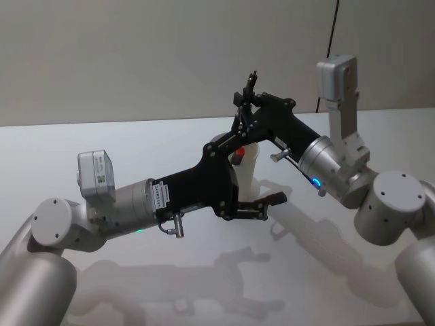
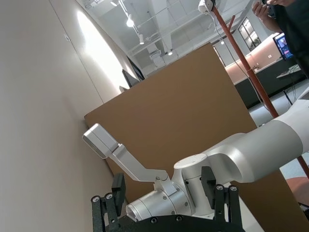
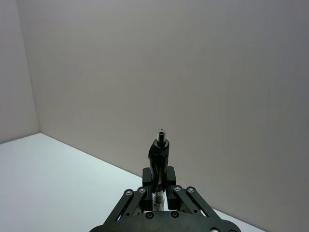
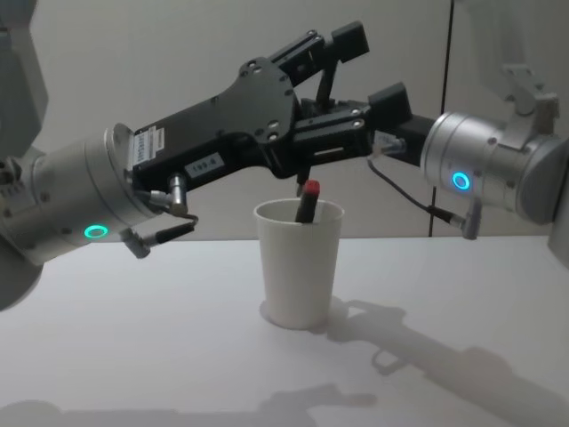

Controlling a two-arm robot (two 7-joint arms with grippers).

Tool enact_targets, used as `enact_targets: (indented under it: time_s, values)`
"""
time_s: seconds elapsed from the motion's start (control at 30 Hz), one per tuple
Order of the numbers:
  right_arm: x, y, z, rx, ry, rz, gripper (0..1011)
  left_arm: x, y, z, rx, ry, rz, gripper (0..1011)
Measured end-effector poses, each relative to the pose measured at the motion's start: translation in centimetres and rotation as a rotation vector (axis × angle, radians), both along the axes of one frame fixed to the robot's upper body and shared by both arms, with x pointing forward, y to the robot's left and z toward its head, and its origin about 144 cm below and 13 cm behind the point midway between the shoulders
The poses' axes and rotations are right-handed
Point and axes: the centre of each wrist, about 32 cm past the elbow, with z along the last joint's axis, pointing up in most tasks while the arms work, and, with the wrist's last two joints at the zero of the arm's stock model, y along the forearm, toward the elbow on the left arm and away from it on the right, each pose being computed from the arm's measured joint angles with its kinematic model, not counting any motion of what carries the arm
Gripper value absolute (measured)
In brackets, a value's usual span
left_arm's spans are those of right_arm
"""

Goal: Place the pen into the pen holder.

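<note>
Standing upright on the white tabletop point(image 4: 133, 356), the pen holder point(image 4: 298, 267) is seen in the chest view as a plain white paper cup with a rolled rim. A dark marker with a red cap point(image 4: 307, 201) leans inside it, its red end raised above the rim. The pen point(image 3: 160, 159), a black one, is gripped between the closed fingers of the right hand point(image 3: 160, 180); in the right wrist view its tip is pointed away from the palm, toward the pale wall. In the head view the right hand point(image 1: 246, 102) is held above the cup point(image 1: 248, 170), with the pen point(image 1: 251, 80) standing up out of the fingers, clear of the cup and not yet inside it. The left hand point(image 1: 262, 205) is stretched forward just beside the cup, nearer the robot, with its fingers spread apart and nothing between them. In the chest view the left hand point(image 4: 342, 62) crosses in front of the right hand above the cup's rim. The two arms are close together there, and whether they touch cannot be told.
</note>
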Motion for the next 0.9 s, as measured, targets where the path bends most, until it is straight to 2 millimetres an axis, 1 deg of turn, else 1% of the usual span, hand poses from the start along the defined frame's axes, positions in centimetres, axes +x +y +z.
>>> enact_targets:
  time_s: [0.37,0.8,0.87,0.9]
  values:
    - [-0.31,0.44,0.54,-0.011,0.015,0.003,144,0.0,0.0,0.0,0.0,0.0,0.0,1004]
    - [-0.78,0.55,0.82,-0.042,0.042,-0.042,145,0.0,0.0,0.0,0.0,0.0,0.0,1004]
    - [-0.8,0.55,0.81,-0.047,0.046,-0.048,187,0.0,0.0,0.0,0.0,0.0,0.0,1004]
    - [-0.81,0.54,0.81,-0.05,0.048,-0.052,235,0.0,0.0,0.0,0.0,0.0,0.0,1004]
